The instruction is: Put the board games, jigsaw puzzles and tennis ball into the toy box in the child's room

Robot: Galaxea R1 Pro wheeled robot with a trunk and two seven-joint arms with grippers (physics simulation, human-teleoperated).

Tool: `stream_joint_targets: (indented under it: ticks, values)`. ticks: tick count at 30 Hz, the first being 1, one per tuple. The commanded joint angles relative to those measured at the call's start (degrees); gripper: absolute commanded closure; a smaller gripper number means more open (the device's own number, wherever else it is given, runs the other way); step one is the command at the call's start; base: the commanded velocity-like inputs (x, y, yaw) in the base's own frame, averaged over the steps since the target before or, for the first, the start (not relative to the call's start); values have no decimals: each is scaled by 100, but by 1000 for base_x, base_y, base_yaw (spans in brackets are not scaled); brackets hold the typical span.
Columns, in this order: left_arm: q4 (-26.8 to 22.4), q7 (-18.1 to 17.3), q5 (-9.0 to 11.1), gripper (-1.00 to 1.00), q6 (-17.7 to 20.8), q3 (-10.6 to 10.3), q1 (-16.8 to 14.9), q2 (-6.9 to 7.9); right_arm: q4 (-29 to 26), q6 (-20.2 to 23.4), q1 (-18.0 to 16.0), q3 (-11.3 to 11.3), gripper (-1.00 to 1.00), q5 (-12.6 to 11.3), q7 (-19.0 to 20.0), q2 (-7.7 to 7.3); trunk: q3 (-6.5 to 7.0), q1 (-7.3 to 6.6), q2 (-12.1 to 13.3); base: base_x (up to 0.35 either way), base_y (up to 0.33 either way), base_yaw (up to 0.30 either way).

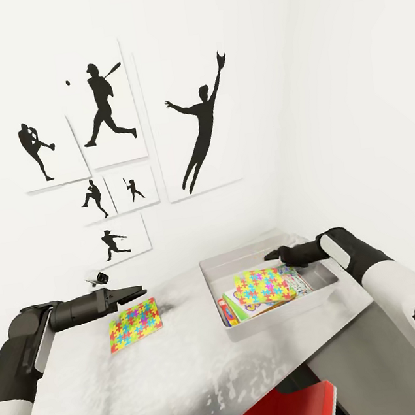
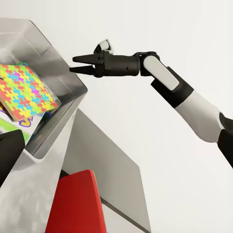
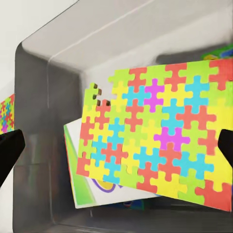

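Observation:
The toy box (image 1: 286,322) stands on the table (image 1: 159,379) at the right. One jigsaw puzzle (image 1: 266,285) lies tilted inside it on top of board games (image 1: 231,308). In the right wrist view that puzzle (image 3: 160,141) covers a green-edged board game (image 3: 85,189). My right gripper (image 1: 270,256) hovers open over the box's far side, holding nothing. The second jigsaw puzzle (image 1: 135,323) lies flat on the table to the left. My left gripper (image 1: 139,292) is open just above its far edge. The tennis ball and the bed are out of view.
Black baseball-player pictures (image 1: 105,116) hang on the white wall behind the table, which ends in the room's corner at the right. A red chair (image 1: 283,414) sits under the table's near edge. Bare tabletop lies between the loose puzzle and the box.

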Motion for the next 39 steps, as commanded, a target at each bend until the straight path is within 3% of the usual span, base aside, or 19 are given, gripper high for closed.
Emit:
stream_joint_targets:
  ticks: [1, 5, 10, 13, 14, 16, 19, 25, 28, 33, 36, 39]
  values:
    - [-1, -19, 1, -100, 62, -1, -5, 1, -12, 6, -3, 8, -100, 1, 52, -75, -13, 4, -13, 0, 0, 0]
    - [-1, -19, 1, -100, 62, -1, -5, 4, -187, 2, 77, -79, -100, -42, 443, -304, -13, 4, -13, 0, 0, 0]
    - [-1, -19, 1, -100, 62, -1, -5, 7, -553, -17, 407, -166, -100, -48, 1110, -395, -13, 4, -13, 0, 0, 0]
    - [-1, -19, 3, -100, 62, -1, -5, 4, -1010, -25, 752, -461, -100, -49, 1457, -430, -13, 4, -13, 0, 0, 0]
    - [-1, -19, 5, -100, 60, -1, -5, 4, -1233, -26, 932, -666, -100, -49, 1546, -434, -13, 4, -13, 0, 0, 0]
    - [-1, -19, 5, -100, 59, -1, -5, 5, -1461, -26, 1135, -907, -100, -49, 1608, -435, -13, 4, -13, 0, 0, 0]
    - [-1, -19, 7, -100, 59, -1, -5, 3, -1997, -14, 1674, -1559, -100, -50, 1698, -432, -12, 4, -13, 0, 0, 0]
    - [-1, -23, 9, -100, 62, -1, -5, 2, -2737, -3, 2494, -2327, -100, -50, 1750, -433, 22, 4, -13, 0, 0, 0]
    - [-1, -25, 9, -100, 64, -1, -5, 1, -3185, -5, 2885, -2546, -100, -52, 1862, -426, 48, 4, -13, -7, 0, 0]
    - [-1, -27, 10, -100, 64, -1, -5, -1, -3980, -265, 3587, -2816, -100, -50, 2396, -410, 94, 4, -13, -64, 0, 0]
    - [-1, -28, 11, -100, 63, -1, -5, 0, -4119, -445, 3799, -2884, -100, -50, 2668, -408, 123, 4, -13, -37, 0, 0]
    - [-1, -31, 18, -100, 66, 0, -5, 1, -4217, -631, 4146, -2999, -100, -50, 3237, -398, 151, 4, -13, -14, 0, 0]
